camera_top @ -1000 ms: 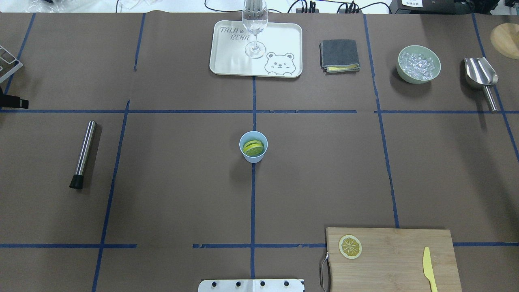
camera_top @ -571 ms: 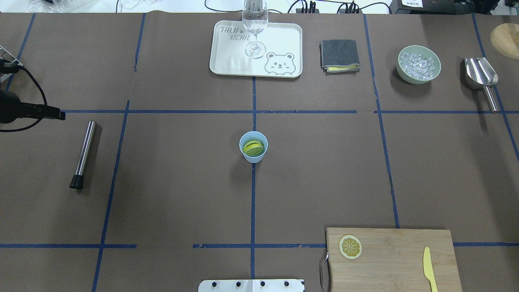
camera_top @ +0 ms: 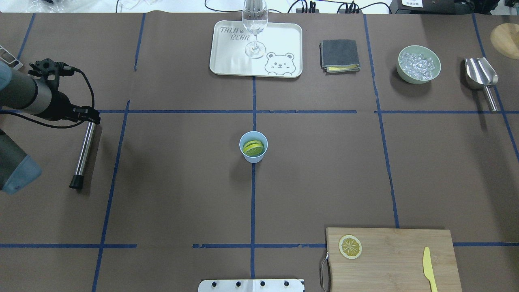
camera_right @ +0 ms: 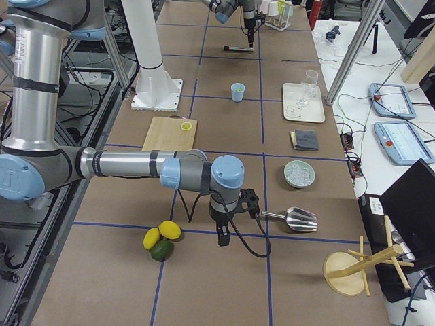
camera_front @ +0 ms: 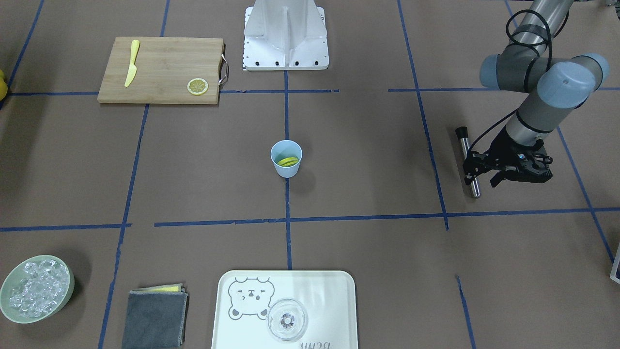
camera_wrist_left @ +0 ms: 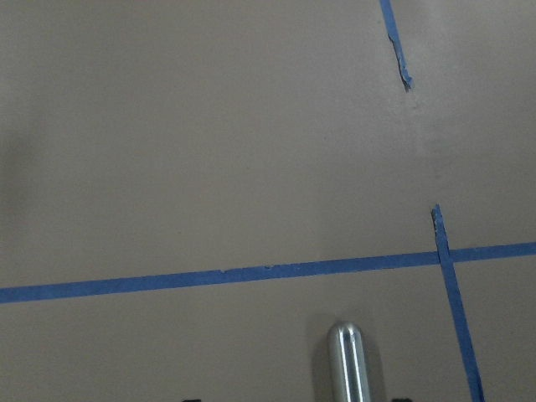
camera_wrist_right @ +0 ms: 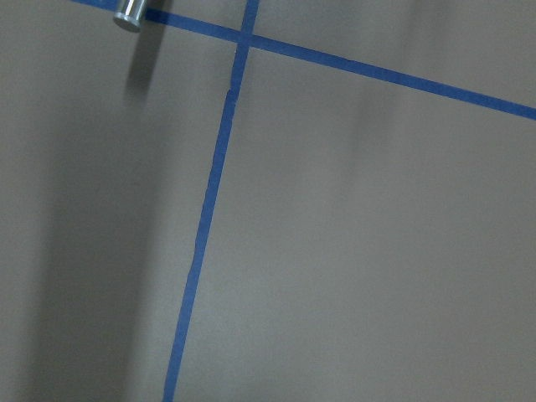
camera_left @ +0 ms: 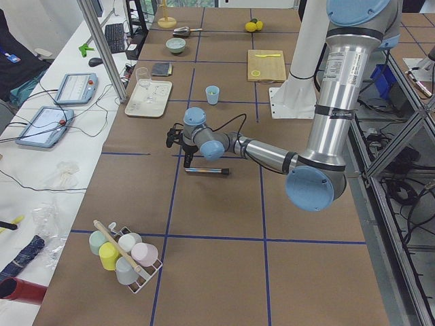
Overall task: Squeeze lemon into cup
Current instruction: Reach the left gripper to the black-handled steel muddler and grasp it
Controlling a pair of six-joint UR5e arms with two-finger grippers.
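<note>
The light-blue cup stands upright at the table's middle, also in the front view. The lemon lies inside it, rind and cut face showing. My left gripper hovers far to the cup's left over the far end of a steel rod; in the front view its jaws stand apart, open and empty. My right gripper shows only in the exterior right view, near the whole lemons; it is open.
At the back stand a white tray with a clear glass, a grey cloth, a bowl of ice and a steel scoop. A cutting board at the front right holds a thin lemon slice and a yellow knife.
My left arm has come in from the left edge and its gripper now sits over the rod's far end. The cup and the lemon have not moved.
</note>
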